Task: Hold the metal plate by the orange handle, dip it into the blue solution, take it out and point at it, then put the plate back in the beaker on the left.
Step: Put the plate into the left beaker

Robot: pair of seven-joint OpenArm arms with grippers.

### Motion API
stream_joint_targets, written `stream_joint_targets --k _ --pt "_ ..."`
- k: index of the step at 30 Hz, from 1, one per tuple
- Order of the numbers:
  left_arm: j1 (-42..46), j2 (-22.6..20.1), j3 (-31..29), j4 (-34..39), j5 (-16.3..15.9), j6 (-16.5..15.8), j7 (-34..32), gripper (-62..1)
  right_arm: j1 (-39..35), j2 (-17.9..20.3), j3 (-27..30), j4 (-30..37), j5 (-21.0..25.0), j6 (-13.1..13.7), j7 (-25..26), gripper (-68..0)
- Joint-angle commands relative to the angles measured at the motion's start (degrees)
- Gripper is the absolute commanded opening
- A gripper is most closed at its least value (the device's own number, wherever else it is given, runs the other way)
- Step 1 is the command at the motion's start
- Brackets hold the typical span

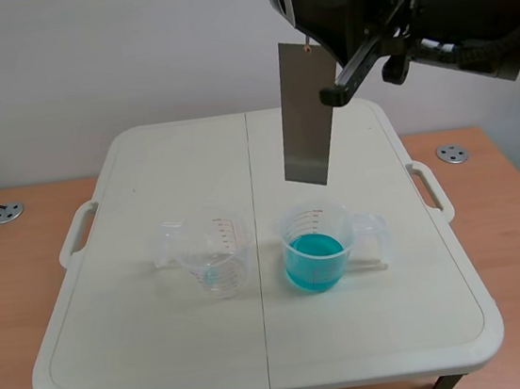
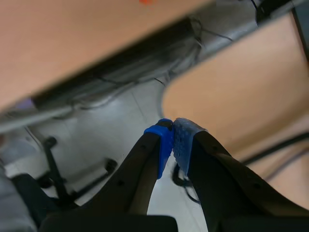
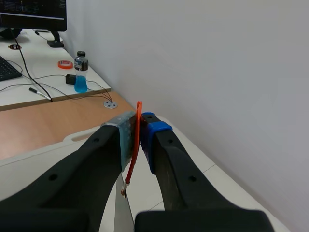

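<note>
Metal plate hangs in the air off the raised R arm, over the far half of the white table, just right of its centre seam. Long axis near vertical. Top end is up at the gripper and the lower end points down, leaning a bit toward the table's left edge. The broad face is toward the near edge. Its lower edge is well above the beaker rims and touches nothing.

R gripper is closed narrow on the orange handle, a thin strip pinched btwn the pads. The plate dangles from the strip's lower end.

Blue-solution beaker stands upright just right of the seam, approx mid-table, w/ its grip toward the right edge. It sits under and nearer than the plate's lower end. Empty clear beaker stands left of the seam, close beside it but apart, w/ its grip toward the left edge. Open air btwn plate and both beakers.

L gripper isn't in the scene view. In its wrist view the pads are pressed together w/ nothing btwn them, over floor and cables by a wooden desk edge.

Behind the R gripper, on a side desk: bottle w/ blue liquid, orange tape roll, monitor.
</note>
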Motion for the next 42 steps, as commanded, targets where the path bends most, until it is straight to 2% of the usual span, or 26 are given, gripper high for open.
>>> stream_joint_targets --k 1,9,17,28,34,42 --pt "-0.1 1.7 1.3 -0.2 1.3 -0.9 -0.5 -57.9 1.0 0.3 0.2 1.2 1.1 0.0 1.1 -66.2" --pt "0.0 10.5 8.9 -7.3 6.8 -1.1 -0.5 -57.9 2.8 0.3 -2.4 1.2 1.0 0.0 1.0 -66.2" --pt "-0.1 15.5 15.1 -11.3 6.8 -1.1 -0.5 -57.9 4.1 -1.5 -4.7 1.2 1.0 -0.2 0.1 -66.2" --pt "-4.2 17.0 20.0 -16.3 6.7 -1.1 -0.3 -57.9 7.5 -4.7 -9.0 1.0 0.6 -1.7 -1.9 -66.2" --pt "-6.6 17.0 20.6 -19.3 6.6 -1.1 -0.2 -57.9 9.0 -6.5 -11.1 0.6 0.3 -2.0 -2.8 -66.2" --pt "-8.0 17.0 20.6 -21.1 6.5 -1.1 -0.2 -57.9 11.5 -9.1 -13.9 -3.3 -1.6 -2.2 -3.0 -66.2"
